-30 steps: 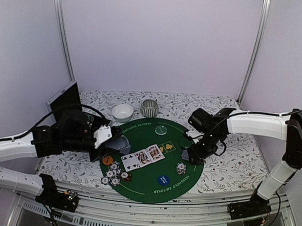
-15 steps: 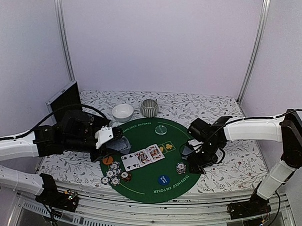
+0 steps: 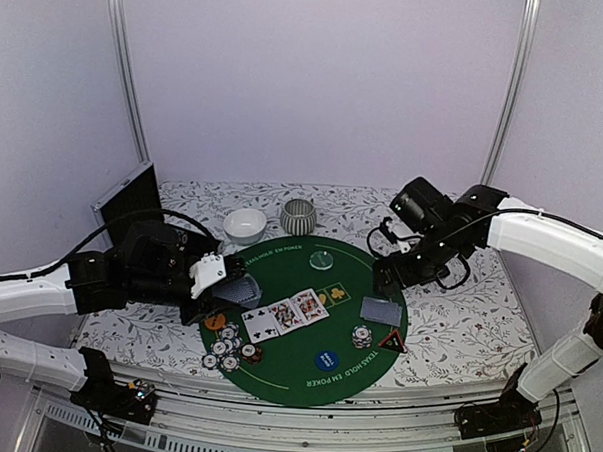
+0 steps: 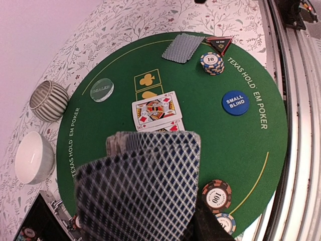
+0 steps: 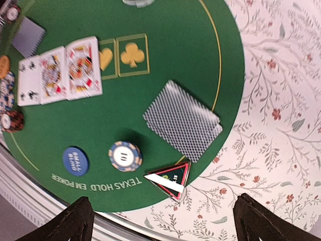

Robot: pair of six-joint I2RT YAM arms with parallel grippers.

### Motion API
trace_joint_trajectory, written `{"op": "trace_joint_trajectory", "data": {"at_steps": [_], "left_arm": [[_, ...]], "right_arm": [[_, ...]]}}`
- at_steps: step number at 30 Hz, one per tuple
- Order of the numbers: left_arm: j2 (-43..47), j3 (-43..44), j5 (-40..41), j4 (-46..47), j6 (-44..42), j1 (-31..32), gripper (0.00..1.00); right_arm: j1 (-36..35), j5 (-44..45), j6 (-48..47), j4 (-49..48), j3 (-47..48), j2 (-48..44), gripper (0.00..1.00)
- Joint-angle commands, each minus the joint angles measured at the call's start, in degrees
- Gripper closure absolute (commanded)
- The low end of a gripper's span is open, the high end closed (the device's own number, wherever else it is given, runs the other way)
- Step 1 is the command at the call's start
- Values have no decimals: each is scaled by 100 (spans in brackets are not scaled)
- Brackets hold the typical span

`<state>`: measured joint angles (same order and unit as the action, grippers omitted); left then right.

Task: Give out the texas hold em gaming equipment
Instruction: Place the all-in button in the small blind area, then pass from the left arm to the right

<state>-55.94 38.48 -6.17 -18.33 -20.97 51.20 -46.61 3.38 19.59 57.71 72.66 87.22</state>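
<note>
Recording release of red-black triangle (image 3: 381,310) onto round green mat (image 3: 285,375) by right gripper (image 3: 384,280), now raised, wide open, empty. Judged one hand dealt; deck (image 4: 140,186) pinched in left gripper (image 3: 229,288).

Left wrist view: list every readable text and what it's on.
"TEXAS HOLD EM POKER": green mat, printed along its rim
"SMALL BLIND": blue disc
"DEALER": pale green disc
"10": chip stack
"100": dark striped chip
Red-black triangle: print too small to read.
</note>
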Motion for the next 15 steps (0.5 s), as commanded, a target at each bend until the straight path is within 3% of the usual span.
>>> {"op": "trace_joint_trajectory", "data": {"at_steps": [1,4,7,10,12,15], "left_arm": [[-9,72,-151,56,9,-20,62],[-13,72,-228,77,-11,-9,63],[-39,63,-236,77,-25,-13,63],[-70,54,-212,75,-41,-12,63],[-73,55,-215,74,-45,-13,63],[-55,37,-196,88,-42,-13,63]], "right_arm": [[-157,-25,-286,-19,680,-362,1],[-450,-1106,-653,-1360,662,-555,1],[-596,-2520,-875,-3838,-20,-711,0],[-610,-3211,-413,-5946,-529,-386,1],[-628,-3386,-222,-6447,-397,94,2],[-792,-3423,-269,-6357,250,834,3]]}}
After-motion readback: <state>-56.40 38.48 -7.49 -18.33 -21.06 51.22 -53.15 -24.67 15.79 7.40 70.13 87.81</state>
